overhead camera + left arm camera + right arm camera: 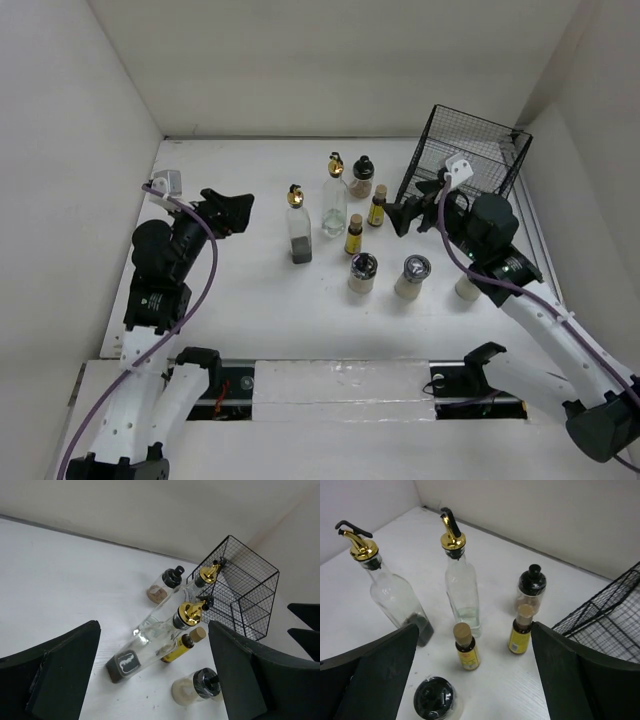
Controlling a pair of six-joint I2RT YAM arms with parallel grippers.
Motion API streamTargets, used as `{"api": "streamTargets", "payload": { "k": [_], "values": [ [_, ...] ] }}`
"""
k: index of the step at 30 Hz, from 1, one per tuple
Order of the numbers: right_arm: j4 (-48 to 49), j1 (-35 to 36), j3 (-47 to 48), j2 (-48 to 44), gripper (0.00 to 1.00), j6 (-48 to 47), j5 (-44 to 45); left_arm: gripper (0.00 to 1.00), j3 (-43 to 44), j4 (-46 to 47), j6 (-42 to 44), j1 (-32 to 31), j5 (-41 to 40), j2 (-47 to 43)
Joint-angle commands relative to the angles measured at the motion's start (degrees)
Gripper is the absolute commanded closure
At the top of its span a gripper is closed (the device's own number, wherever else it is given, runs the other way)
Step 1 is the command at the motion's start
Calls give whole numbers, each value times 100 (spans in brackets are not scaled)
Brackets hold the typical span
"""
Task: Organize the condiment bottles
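Two tall clear glass bottles with gold pourers stand mid-table, one with a dark base (pixel 298 228) and one behind it (pixel 333 198). A dark-capped jar (pixel 361 177) and two small amber bottles (pixel 377 207) (pixel 353 235) stand beside them. Squat pale jars with dark lids (pixel 362 272) (pixel 411 277) stand nearer, and a third (pixel 466 288) is half hidden under my right arm. My left gripper (pixel 228 212) is open and empty, left of the bottles. My right gripper (pixel 412 216) is open and empty, right of the amber bottles (pixel 467 652) (pixel 521 632).
A black wire basket (pixel 480 135) stands at the back right, close behind my right gripper; it also shows in the left wrist view (pixel 250 587). White walls close in the table on the left, back and right.
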Motion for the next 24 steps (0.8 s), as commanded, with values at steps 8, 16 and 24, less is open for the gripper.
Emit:
{"api": "streamTargets", "payload": {
  "k": [8,16,24],
  "values": [
    [878,582,41,940,100,151,317,24,109,287,239,-23,487,131],
    [948,872,260,1660,19,-306,441,94,39,287,301,-23,172,17],
    [1229,987,1174,2821,15,-552,212,59,39,287,301,-23,223,184]
  ]
}}
